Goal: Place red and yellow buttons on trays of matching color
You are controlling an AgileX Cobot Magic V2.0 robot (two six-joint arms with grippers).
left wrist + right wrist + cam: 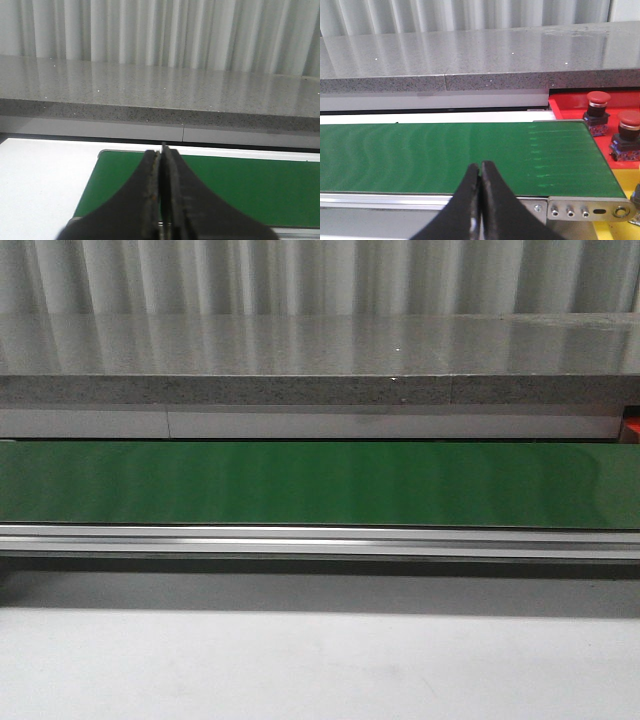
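Two red buttons [598, 102] [628, 121] stand upright on the red tray [570, 106] at the far right end of the worktop, just beyond the end of the green conveyor belt [320, 484]. A strip of yellow tray [622, 176] shows nearer the front right corner, with a dark object at its edge too cropped to identify. No loose button lies on the belt in any view.

Each button looks like a rigid industrial push switch: a smooth domed cap on a blocky dark base. It is likely light but top-heavy, hard, and not fragile. The rounded cap would probably slip between the fingers, so the flat sides of the square base seem the safer place to grip, keeping the button upright.

The left hand [162, 150] is fully closed, fingertips pressed together, holding nothing, hovering over the belt's left end. The right hand [480, 167] is likewise pinched closed and empty, above the belt's near edge toward the right.
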